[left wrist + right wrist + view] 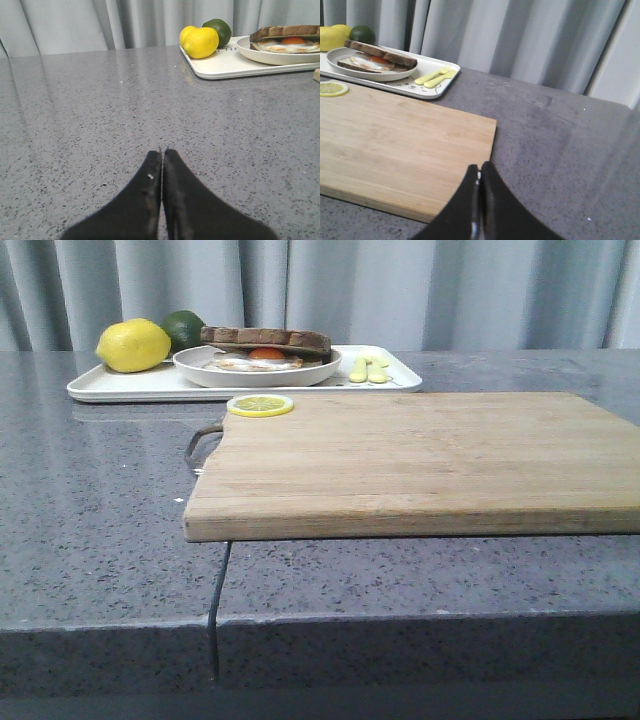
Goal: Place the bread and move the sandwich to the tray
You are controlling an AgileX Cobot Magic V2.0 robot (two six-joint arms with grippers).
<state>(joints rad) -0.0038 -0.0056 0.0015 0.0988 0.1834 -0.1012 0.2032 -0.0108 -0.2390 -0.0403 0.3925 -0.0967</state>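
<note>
Sandwich [265, 348] on plate [256, 368] sits on tray [240, 383], upper left; task judged complete. Left gripper [163, 150], right gripper [479, 167]: jaws closed, empty. Next: none.

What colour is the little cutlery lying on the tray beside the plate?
Pale yellow. The cutlery shows best in the right wrist view, lying on the white tray.

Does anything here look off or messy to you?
Mostly tidy. The wooden cutting board stops short of the counter's front step, and a lone lemon slice sits on its far corner. The sandwich rests neatly on the tray.
</note>
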